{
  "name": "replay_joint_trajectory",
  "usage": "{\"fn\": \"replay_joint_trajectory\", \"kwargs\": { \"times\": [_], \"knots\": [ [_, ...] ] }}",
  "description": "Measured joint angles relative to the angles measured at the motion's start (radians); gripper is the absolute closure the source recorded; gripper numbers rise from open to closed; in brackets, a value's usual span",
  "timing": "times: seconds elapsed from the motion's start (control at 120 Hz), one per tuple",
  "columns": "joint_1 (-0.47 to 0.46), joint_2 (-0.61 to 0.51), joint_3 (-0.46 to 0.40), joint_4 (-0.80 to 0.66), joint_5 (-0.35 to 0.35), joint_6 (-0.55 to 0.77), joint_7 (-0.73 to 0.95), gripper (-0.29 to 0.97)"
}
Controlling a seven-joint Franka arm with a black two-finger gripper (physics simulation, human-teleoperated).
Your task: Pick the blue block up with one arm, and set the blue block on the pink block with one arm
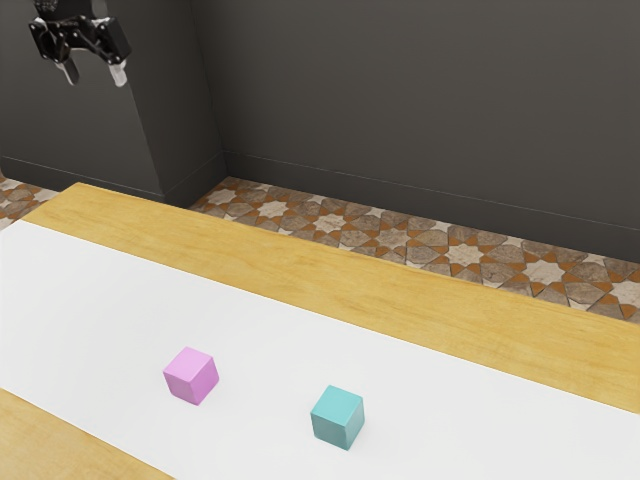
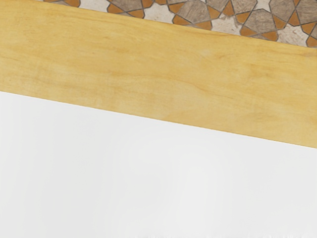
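The gripper (image 1: pixel 94 72) hangs high in the exterior view's upper left, fingers pointing down, spread wide and empty. Low in the frame, the blue block (image 1: pixel 337 416) sits on the white mat (image 1: pixel 90 300), right of the pink block (image 1: pixel 191 375) and not touching it.

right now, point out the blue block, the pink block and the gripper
blue block (image 1: pixel 337 416), exterior view, middle of the cube
pink block (image 1: pixel 191 375), exterior view, middle of the cube
gripper (image 1: pixel 94 72), exterior view, midway between its open fingertips

Bright, even light on the white mat (image 1: pixel 100 320); the dark wall (image 1: pixel 400 90) behind lies dim.
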Motion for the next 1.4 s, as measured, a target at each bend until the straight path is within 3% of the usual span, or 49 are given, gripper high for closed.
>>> {"fn": "replay_joint_trajectory", "kwargs": {
  "times": [0.25, 0.333, 0.483, 0.583, 0.667, 0.883, 1.083, 1.2, 1.4],
  "knots": [
    [0.003, -0.002, 0.005, 0.002, -0.020, -0.006, 0.022, 0.02],
    [-0.015, -0.095, -0.014, 0.080, -0.022, -0.004, 0.025, 0.02],
    [-0.170, -0.032, -0.052, 0.090, -0.015, 0.046, 0.015, 0.02],
    [-0.308, 0.006, -0.065, 0.082, 0.060, 0.088, 0.000, 0.02],
    [-0.389, 0.014, -0.067, 0.016, 0.077, 0.115, -0.011, 0.02],
    [-0.414, 0.206, -0.080, -0.146, 0.013, 0.268, -0.039, 0.02],
    [-0.416, 0.369, -0.088, -0.170, -0.056, 0.425, -0.067, 0.02],
    [-0.418, 0.442, -0.115, -0.155, -0.082, 0.494, -0.099, 0.02],
    [-0.437, 0.618, -0.170, 0.033, -0.081, 0.541, -0.160, 0.02]
  ]
}}
